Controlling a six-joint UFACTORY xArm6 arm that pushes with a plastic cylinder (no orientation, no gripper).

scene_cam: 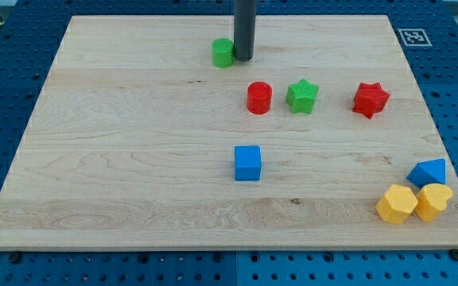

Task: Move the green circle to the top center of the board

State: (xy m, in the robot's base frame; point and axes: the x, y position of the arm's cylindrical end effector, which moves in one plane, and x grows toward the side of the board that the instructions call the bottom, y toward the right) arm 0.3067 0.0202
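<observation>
Camera view: the green circle (223,52) sits near the view's top of the wooden table (118,159), close to the middle of that edge and a little to the view's left of centre. My tip (244,59) rests on the table right against the green circle's right side, touching it or nearly so; the dark rod rises straight up from there and leaves the picture at the top. There is no claw on this arm, only the rod, so nothing opens, closes or grips.

Lower down, around the middle of the table, a red cylinder (259,98) stands just to the left of a green star (301,96), the two near each other but apart. Further to the view's right a red star (370,99) lies on its own. A blue cube (247,163) sits below the red cylinder, well apart from it. In the bottom right corner a blue block (428,171), its shape hard to make out, lies just above two yellow blocks (397,205) (433,201) that touch each other side by side
</observation>
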